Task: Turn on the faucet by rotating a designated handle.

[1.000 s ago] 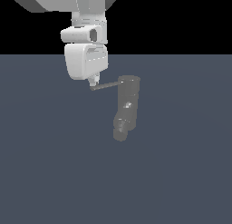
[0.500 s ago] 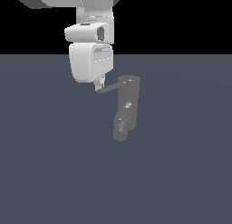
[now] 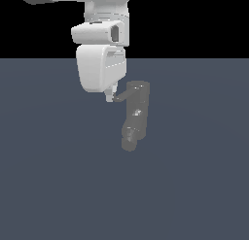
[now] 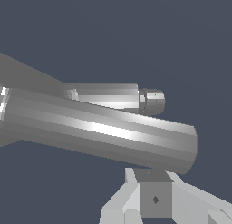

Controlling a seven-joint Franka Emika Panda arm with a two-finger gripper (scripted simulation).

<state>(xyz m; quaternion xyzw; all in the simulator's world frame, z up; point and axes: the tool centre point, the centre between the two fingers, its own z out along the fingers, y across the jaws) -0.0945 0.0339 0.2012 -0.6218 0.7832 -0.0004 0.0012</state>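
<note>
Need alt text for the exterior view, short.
A white robot hand hangs over a dark grey floor, its tip at the end of the thin handle jutting from the top of a grey faucet. The hand does not grip the handle.

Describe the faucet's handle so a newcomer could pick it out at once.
Find the white robot arm hanging over the dark floor; just to the exterior view's right stands a small grey faucet. The handle is the thin rod jutting sideways from its top toward the gripper, unlike the stubby spout at its lower end.

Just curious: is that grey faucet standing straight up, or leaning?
Leaning. In the exterior view the faucet slants, its top toward that view's right and its spout end lower, toward the left.
</note>
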